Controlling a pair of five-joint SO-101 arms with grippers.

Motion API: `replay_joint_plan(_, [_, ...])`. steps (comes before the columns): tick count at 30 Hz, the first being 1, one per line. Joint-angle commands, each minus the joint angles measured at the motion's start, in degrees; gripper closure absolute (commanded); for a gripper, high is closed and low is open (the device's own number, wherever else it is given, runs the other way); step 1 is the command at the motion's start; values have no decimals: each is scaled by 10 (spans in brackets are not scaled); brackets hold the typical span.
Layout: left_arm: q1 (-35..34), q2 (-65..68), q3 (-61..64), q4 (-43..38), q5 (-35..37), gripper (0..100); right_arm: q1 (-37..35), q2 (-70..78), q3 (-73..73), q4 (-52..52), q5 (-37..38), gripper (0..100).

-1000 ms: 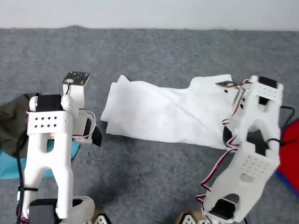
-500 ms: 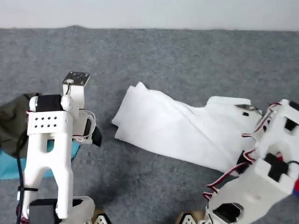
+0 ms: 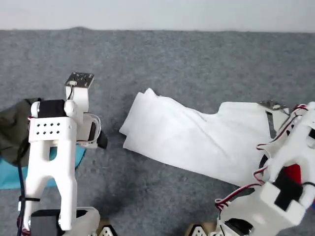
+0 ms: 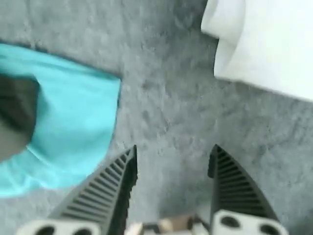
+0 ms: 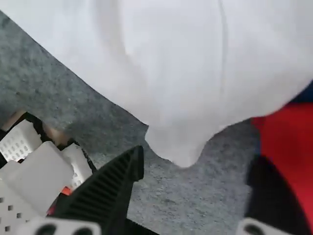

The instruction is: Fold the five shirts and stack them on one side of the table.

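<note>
Shirt [image 3: 197,137], white, spread on grey table [image 3: 172,59]

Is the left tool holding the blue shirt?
No, the left tool is open over the bare grey table, beside the blue shirt.

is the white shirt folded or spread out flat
Partly folded: the white shirt lies as a long doubled strip, layered edges showing at its end in the left wrist view.

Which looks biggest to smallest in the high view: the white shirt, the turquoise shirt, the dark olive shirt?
Largest: white shirt.
Then dark olive shirt and turquoise shirt: visible parts look alike, both partly hidden, so unranked.
</note>
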Motion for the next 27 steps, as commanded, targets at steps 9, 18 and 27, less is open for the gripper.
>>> replay_joint_plan(9, [149, 302, -216, 11, 194, 690, -49, -99, 1, -20, 4, 498])
replay_joint_plan(18, [150, 544, -457, 61, 224, 720, -76, -112, 1, -20, 5, 498])
replay_joint_plan(27, [140, 576, -524, 61, 170, 721, -76, -111, 2, -19, 5, 498])
